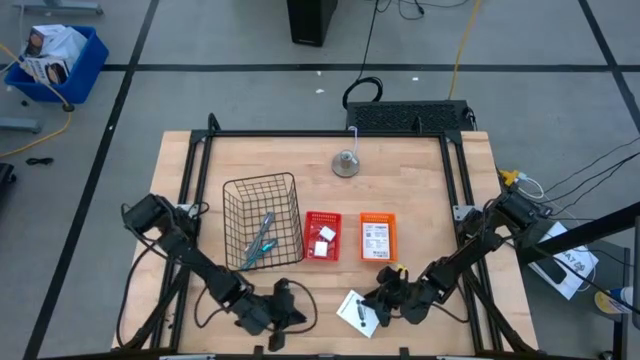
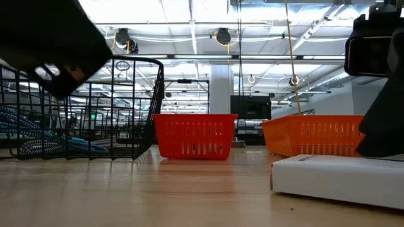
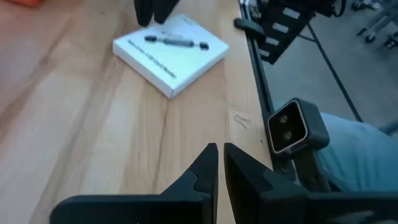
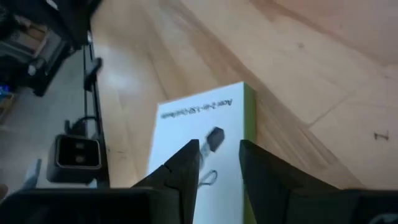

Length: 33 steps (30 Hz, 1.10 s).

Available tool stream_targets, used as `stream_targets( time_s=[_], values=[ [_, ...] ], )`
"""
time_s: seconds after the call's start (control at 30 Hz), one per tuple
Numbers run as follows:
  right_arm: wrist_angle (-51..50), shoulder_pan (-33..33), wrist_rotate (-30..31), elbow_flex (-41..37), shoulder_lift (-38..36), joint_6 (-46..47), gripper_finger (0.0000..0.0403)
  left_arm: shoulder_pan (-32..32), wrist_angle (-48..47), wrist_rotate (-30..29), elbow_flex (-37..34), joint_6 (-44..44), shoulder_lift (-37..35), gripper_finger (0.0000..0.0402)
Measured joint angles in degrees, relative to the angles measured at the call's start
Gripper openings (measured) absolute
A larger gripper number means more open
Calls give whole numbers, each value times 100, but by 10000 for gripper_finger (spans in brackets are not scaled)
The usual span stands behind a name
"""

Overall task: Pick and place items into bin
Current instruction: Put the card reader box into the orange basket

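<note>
Look first at your containers. The black wire basket point(image 1: 263, 221) sits left of center on the table point(image 1: 420, 180) and holds the braided blue-and-grey cables point(image 1: 259, 240). Just beside it, the red bin point(image 1: 322, 236) holds the two tiny white blocks point(image 1: 325, 236); next to that, the orange bin point(image 1: 377, 236) has a white labelled card in it. The flat white packet point(image 1: 356, 311) lies on the wood near the front edge. Your right gripper point(image 1: 382, 305) hangs over it, fingers point(image 4: 186, 163) spread, not gripping. Your left gripper point(image 1: 296, 312) waits low beside it, fingers point(image 3: 205, 167) nearly pressed together, holding nothing.
</note>
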Motion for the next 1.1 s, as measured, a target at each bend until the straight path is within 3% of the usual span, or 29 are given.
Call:
stream_targets(
  time_s=[0.13, 0.33, 0.47, 0.63, 0.77, 0.87, 1.1],
  values=[
    [10, -14, -93, 0, -4, -183, 109, 237, -6, 327, 0, 164, 0, 31],
    [355, 96, -961, 8, -10, -488, 109, 433, 69, 636, 0, 508, -2, 31],
    [389, 167, -844, 9, -11, -480, 109, 545, 54, 696, 0, 536, -2, 31],
    [889, 209, -658, 9, -33, -1108, 109, 660, 163, 651, 0, 527, -2, 31],
    [1286, 285, -1173, 40, -37, -1548, 109, 701, 153, 649, 0, 531, -2, 31],
    [700, 336, -1329, 207, 73, -1590, 108, 708, 154, 638, -2, 547, -2, 31],
    [647, 231, -1795, 668, 783, -1835, 63, 723, 154, 638, -2, 552, -2, 31]
  ],
)
